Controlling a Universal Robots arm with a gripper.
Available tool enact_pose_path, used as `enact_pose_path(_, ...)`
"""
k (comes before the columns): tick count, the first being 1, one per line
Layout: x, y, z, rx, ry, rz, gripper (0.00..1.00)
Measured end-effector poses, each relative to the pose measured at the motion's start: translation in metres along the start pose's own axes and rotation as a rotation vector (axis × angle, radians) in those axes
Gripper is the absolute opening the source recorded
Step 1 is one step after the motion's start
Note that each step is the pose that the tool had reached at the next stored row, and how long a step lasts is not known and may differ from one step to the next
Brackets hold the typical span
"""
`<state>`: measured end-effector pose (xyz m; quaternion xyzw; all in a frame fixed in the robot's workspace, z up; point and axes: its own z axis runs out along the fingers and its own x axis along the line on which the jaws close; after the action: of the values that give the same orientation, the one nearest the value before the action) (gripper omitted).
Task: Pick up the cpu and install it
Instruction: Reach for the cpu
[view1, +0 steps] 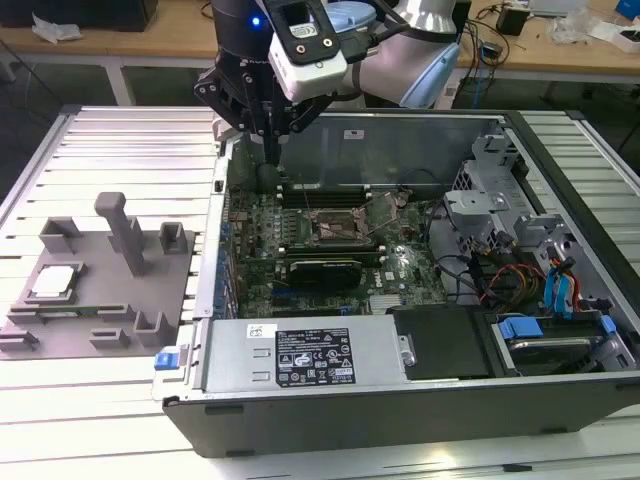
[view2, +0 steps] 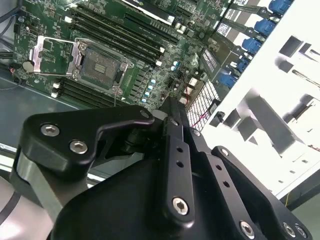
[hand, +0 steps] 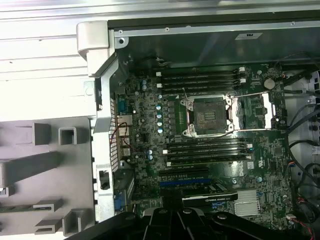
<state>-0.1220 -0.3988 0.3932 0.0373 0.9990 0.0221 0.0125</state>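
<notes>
Gripper hung over the open PC case, just inside its wall, fingers pressed together and holding nothing. In the second wrist view the gripper reads the same: tips together, nothing between them.

The cpu was well apart from the gripper, outside the case, flat in a pocket of the grey tray on the counter. Not picked up yet.

The socket sat below and beyond the gripper on the motherboard, with its load plate swung open.

Risks as I saw them:
- Closed fingers coming down on the chip would press on it or skid it instead of gripping.
- The tray's tall post and blocks stood near the pocket, so a side approach could clip them.
- The case wall lay between chip and socket, so a low carry would hit it.
- A tilted or rotated drop into the socket would bend pins.
</notes>
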Motion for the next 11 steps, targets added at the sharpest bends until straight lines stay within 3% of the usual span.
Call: enact_pose_path(11,0.0156,-0.0012,-0.0005,0.0001,0.0001,0.0,0.11)
